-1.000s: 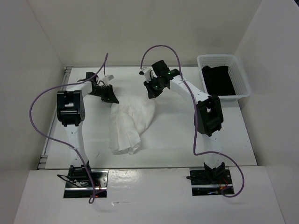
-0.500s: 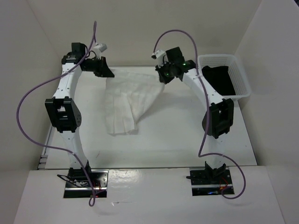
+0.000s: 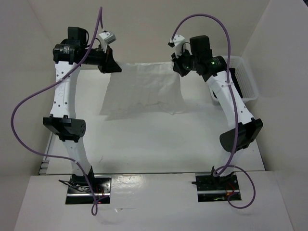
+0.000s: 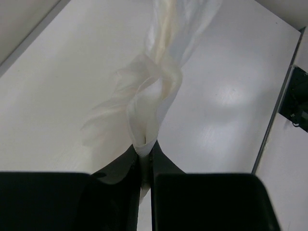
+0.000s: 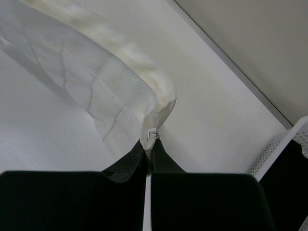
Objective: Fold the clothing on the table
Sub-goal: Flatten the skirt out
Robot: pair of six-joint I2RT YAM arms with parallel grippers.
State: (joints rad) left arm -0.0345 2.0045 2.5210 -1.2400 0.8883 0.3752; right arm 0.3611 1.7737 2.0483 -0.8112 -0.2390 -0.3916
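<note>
A black garment (image 5: 292, 180) is lying in the white mesh basket (image 3: 244, 79) at the table's (image 3: 159, 142) far right, and the basket is being partly hidden by the right arm. The clothing (image 3: 144, 91), thin, white and pleated, is being held spread above the table's far half. Its top corners are being pinched, one by the left gripper (image 3: 114, 69), the other by the right gripper (image 3: 179, 70), both clamped on fabric.

I can read no lettering, label, brand, number or sign on the thin white pleated fabric garment (image 3: 144, 91), the flat matte white tabletop (image 3: 159, 139) or the white plastic mesh basket (image 3: 248, 84).
</note>
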